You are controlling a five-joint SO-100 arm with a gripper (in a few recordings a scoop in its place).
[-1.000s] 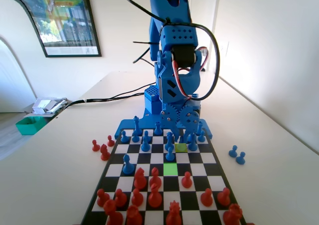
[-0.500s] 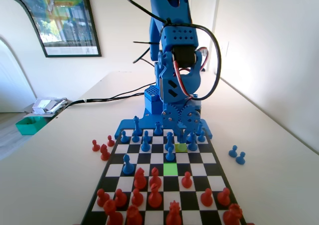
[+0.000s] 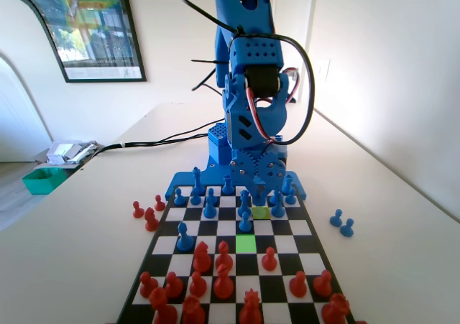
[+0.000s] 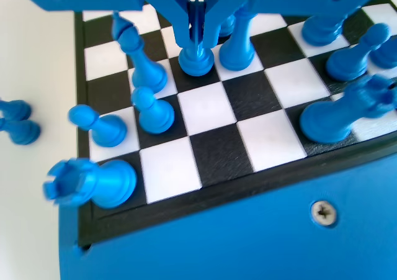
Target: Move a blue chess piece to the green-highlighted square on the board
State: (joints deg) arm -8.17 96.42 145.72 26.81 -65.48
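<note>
Jaws nearly shut, pinching the blue chess piece (image 4: 196,61); gripper (image 4: 196,28) hangs low over the board (image 4: 205,196) near the arm's end. In fixed view gripper (image 3: 259,191) sits just behind the yellow-green square (image 3: 261,212). Green-highlighted square (image 3: 246,243) lies nearer the camera, bare, red pieces (image 3: 213,263) around it.

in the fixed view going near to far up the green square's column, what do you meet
bright green highlighted square → small blue plastic pawn → duller yellow-green square slightly right → blue arm's tool low over the back rows
</note>
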